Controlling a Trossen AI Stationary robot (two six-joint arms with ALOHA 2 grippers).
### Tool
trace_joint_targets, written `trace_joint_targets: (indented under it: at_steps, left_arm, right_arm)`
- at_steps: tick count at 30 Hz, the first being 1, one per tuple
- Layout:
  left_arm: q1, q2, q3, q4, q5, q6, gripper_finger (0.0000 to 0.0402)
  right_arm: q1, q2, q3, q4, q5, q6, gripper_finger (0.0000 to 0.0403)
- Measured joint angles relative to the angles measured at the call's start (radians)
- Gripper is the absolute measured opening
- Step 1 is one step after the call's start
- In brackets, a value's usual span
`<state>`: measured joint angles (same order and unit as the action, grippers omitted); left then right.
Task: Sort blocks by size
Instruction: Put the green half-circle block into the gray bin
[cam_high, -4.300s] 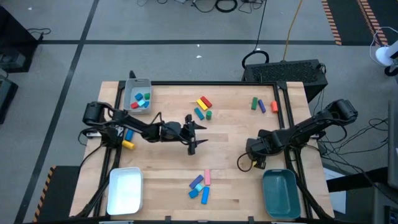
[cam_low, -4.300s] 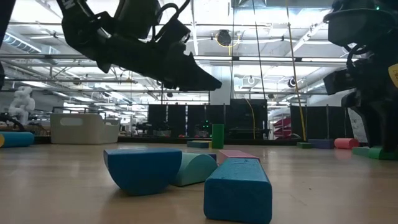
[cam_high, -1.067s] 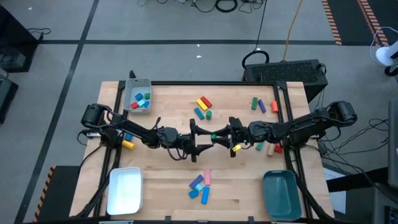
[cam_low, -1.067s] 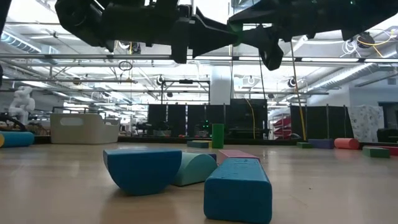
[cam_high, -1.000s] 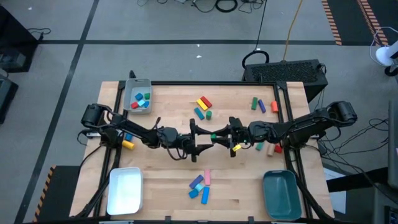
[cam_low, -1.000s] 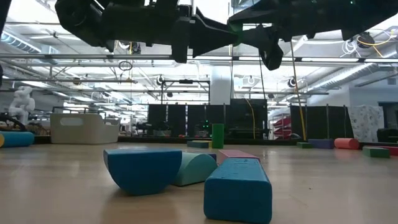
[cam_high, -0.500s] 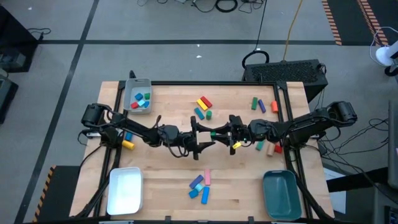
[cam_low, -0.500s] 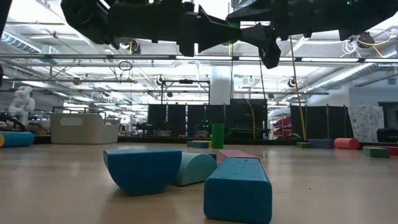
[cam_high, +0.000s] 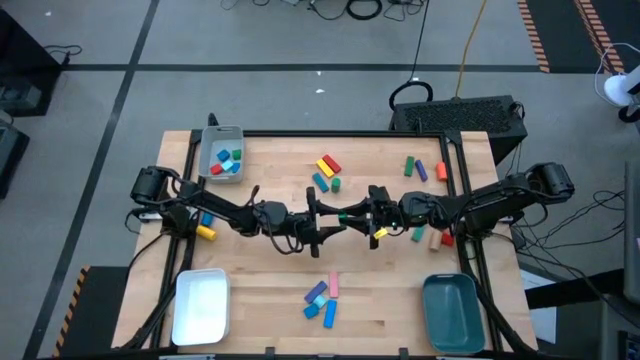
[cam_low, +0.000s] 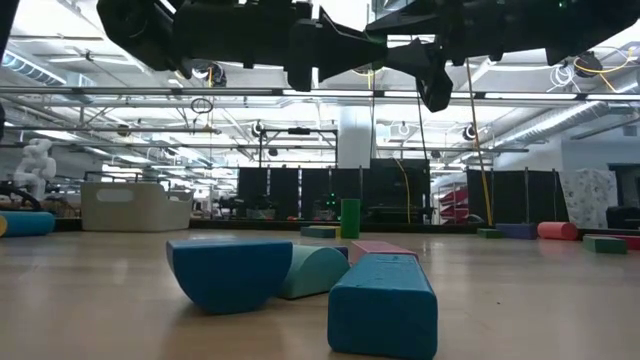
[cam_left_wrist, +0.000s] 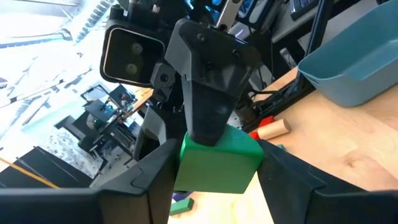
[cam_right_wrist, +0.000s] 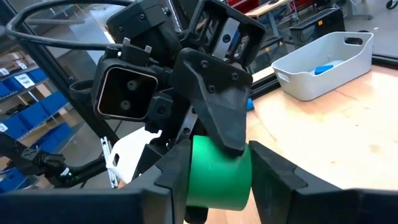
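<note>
While both arms meet above the middle of the table, 1 green block (cam_left_wrist: 219, 160) hangs in the air between them, well clear of the wood.

Item: green block, rounded on one face, flat on another. Held from 2 sides at once. The right gripper (cam_high: 368, 214) is clamped on it. The left gripper (cam_high: 322, 218) has its fingers around the same block and touching its sides in the left wrist view; whether that grip is firm I cannot tell.

Step in hand, as judged: a mid-air handover of the block from one arm to the other.

Other blocks: a blue, teal and pink cluster (cam_high: 323, 296) at the near edge; a red, yellow, teal and green group (cam_high: 326, 172) at the far middle; a few (cam_high: 422, 168) at the far right.

Containers: grey tray (cam_high: 209, 141) at the far left, holding several blocks; white tray (cam_high: 201, 307) near left; teal tray (cam_high: 450, 310) near right.

Next move, as judged: one gripper must hold securely before the other lets go, then carry the block to the tray matching its size.
</note>
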<state>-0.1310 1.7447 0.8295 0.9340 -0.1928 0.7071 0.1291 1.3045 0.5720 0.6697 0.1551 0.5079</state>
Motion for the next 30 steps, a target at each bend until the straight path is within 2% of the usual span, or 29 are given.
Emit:
trace_joint_targets:
  at_steps: [7,10,14,19,24,30]
  left_arm:
    - [-0.001,0.000,0.000,0.003,-0.017,-0.020,0.0198]
    - [-0.002,0.000,0.001,0.004,-0.060,-0.025,0.0198]
    - [-0.002,-0.020,0.000,-0.003,-0.120,-0.029,0.0197]
    - [0.005,-0.049,-0.001,-0.012,-0.230,-0.027,0.0196]
    - [0.026,-0.075,-0.001,-0.053,-0.267,-0.023,0.0195]
    - [0.057,-0.133,-0.001,-0.135,-0.445,-0.021,0.0187]
  right_arm:
    - [0.000,0.000,0.000,0.007,0.002,-0.013,0.0144]
    - [0.000,0.000,0.000,0.018,0.031,-0.062,0.0160]
    - [-0.013,-0.055,0.000,-0.044,0.003,-0.216,0.0174]
    - [-0.014,-0.181,0.001,-0.262,0.111,-0.267,0.0197]
    - [-0.017,-0.289,0.001,-0.450,0.244,-0.265,0.0227]
    - [-0.018,-0.336,0.001,-0.761,0.373,-0.092,0.0231]
